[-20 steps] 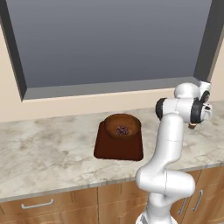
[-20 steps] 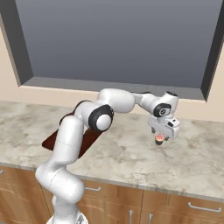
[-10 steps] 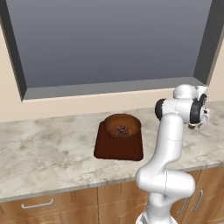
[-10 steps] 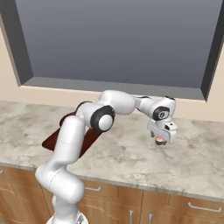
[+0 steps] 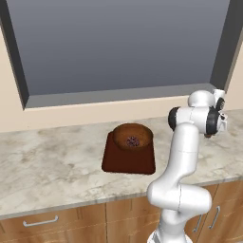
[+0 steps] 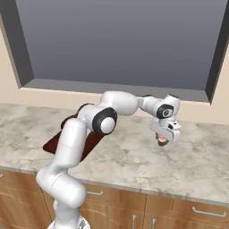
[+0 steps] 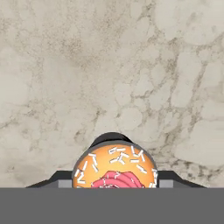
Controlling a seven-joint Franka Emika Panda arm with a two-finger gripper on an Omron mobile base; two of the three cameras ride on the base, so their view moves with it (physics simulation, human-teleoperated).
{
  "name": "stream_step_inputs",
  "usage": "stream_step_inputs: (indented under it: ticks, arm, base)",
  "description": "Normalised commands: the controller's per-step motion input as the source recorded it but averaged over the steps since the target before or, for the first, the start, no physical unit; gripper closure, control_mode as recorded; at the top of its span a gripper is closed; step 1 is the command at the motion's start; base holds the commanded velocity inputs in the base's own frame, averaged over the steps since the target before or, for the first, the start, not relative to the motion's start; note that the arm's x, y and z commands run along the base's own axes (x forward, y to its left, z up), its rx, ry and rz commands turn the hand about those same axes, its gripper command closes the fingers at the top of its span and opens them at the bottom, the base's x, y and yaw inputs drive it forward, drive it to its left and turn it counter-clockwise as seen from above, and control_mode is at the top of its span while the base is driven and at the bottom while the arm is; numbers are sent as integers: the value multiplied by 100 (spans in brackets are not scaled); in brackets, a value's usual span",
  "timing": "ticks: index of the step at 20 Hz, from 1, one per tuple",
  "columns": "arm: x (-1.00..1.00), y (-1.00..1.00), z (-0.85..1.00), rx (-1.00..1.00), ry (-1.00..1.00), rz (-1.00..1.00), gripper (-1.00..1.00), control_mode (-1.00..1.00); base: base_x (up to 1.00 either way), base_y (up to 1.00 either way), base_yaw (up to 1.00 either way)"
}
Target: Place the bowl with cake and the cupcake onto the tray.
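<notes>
1. The marble counter (image 5: pixel 52 161) is running under a wide window, with the tray (image 5: pixel 118 159) lying mid-counter.
2. The bowl with cake (image 5: pixel 132 137) is already sitting on the tray's far end.
3. The gripper (image 6: pixel 163 141) is bracketing the cupcake (image 7: pixel 114 168) well right of the tray.
4. Open counter is lying between them.

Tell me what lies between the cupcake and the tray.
Nothing visible does. The cupcake is between the gripper's fingers, out to the right just off the counter. The tray lies left of it, carrying the bowl with cake; bare marble separates them.
</notes>
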Motion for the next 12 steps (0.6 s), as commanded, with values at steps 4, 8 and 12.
stream_step_inputs:
  ticks: [4, 8, 12]
  arm:
    - [-39, 47, 53, 2, 0, 14, 100, -100]
    - [-67, 91, 18, 0, -9, 4, 100, -100]
    - [-72, 81, 44, -1, -4, 2, 100, -100]
  base:
    - [0, 0, 0]
    - [0, 0, 0]
    - [0, 0, 0]
